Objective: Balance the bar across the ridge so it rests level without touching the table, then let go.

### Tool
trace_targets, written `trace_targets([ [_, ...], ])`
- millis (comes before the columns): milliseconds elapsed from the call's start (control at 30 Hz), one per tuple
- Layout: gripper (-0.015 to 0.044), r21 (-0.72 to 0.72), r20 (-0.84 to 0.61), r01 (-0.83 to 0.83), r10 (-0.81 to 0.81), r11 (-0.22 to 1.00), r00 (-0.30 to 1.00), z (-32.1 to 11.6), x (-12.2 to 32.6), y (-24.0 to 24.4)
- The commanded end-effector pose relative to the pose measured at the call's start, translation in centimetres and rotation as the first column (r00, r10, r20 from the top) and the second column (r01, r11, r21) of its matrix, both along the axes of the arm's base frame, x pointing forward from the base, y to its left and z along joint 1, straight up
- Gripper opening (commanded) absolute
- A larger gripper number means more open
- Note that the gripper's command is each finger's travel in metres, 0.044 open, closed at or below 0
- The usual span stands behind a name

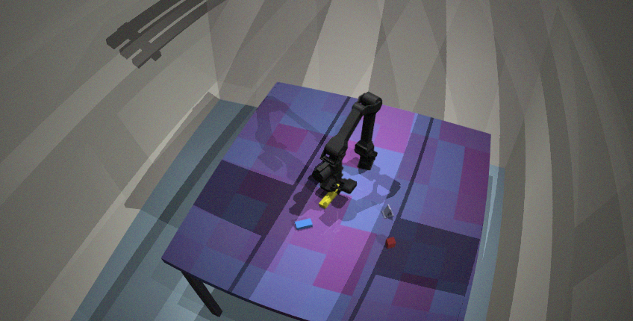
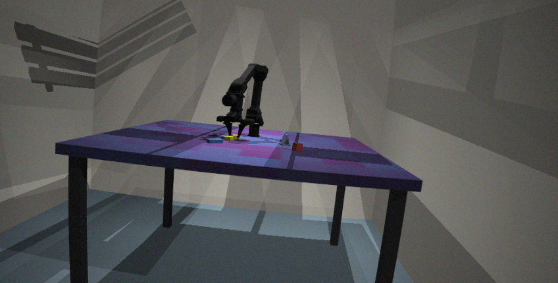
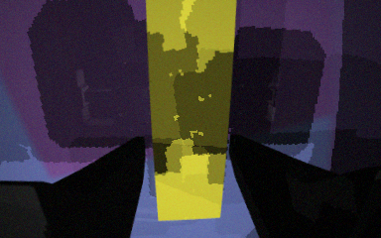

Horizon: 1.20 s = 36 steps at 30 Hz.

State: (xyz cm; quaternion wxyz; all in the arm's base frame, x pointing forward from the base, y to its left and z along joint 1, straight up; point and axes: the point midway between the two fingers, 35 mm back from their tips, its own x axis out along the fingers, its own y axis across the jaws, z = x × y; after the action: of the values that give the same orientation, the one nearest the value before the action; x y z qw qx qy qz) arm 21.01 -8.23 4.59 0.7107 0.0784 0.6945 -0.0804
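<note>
The yellow bar (image 1: 328, 199) (image 2: 228, 137) (image 3: 190, 198) lies flat on the table, running lengthwise up the wrist view. My gripper (image 2: 234, 136) (image 3: 188, 144) is open, low over the table, with one finger on each side of the bar near its end closest to the arm base. The right finger in the wrist view is right at the bar's edge. A narrow gap shows between the left finger and the bar. The grey ridge (image 1: 387, 212) (image 2: 285, 140) stands upright on the table, well to the right of the gripper in the top and exterior views. Nothing rests on it.
A blue block (image 1: 304, 224) (image 2: 214, 141) lies on the table near the bar's far end. A red cube (image 1: 390, 242) (image 2: 297, 147) sits beyond the ridge, toward the front of the table (image 1: 346, 264) (image 2: 235, 170). The arm's base stands behind the gripper.
</note>
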Motion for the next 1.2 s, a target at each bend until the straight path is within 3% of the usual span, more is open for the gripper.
trace_targets([
  [0, 0.0144, 0.001, 0.000, 0.000, 0.000, 1.000, 1.000, 0.0, 0.0, 0.0],
  [200, 0.0104, 0.001, 0.000, 0.000, 0.000, 1.000, 1.000, 0.0, 0.0, 0.0],
  [333, 0.0000, 0.000, 0.000, 0.000, 0.000, 1.000, 1.000, 0.6, 0.1, 0.0],
  [1167, 0.0000, -0.002, -0.001, -0.004, 0.004, 1.000, 1.000, 6.9, 0.3, -0.1],
])
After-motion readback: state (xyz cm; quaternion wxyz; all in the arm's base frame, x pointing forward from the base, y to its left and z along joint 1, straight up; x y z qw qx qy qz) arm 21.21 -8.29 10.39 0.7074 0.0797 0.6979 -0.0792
